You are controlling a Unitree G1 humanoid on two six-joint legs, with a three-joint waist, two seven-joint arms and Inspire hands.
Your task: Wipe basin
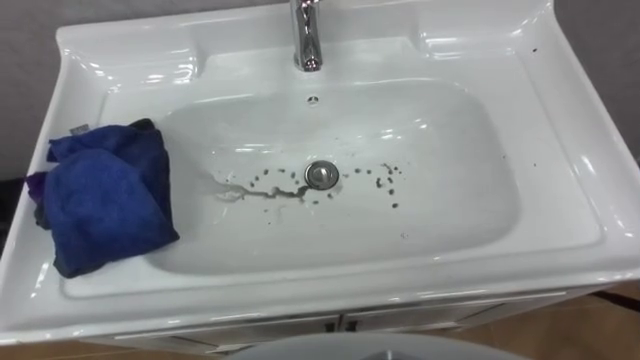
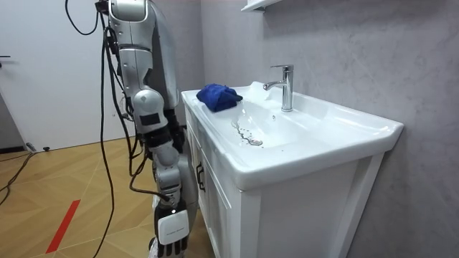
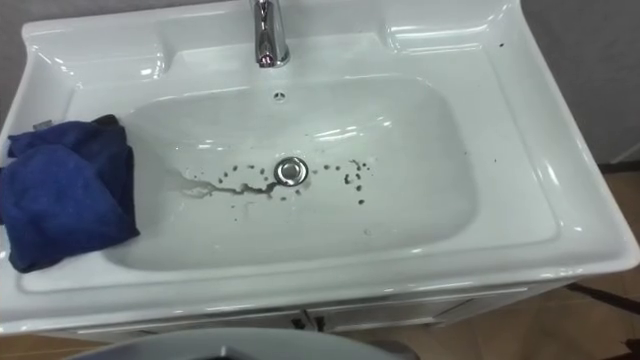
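Basin [image 1: 470, 150] is unwiped, with dark specks [image 1: 385, 180] and a thin smear ringing the drain [image 1: 321, 174], so the job stands at its first step: fetching the blue cloth [image 1: 105, 195], which lies bunched on the rim left of the drain. The next move calls for a reach up and over to that rim to close on the cloth. The right hand [image 2: 171, 236] hangs low by the cabinet [image 2: 215, 208], well apart from the cloth; released or clenched, I cannot tell.

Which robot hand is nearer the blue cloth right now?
Likely left: the blue cloth lies on the basin's left end; the right robot hand hangs low by the cabinet, well below it.
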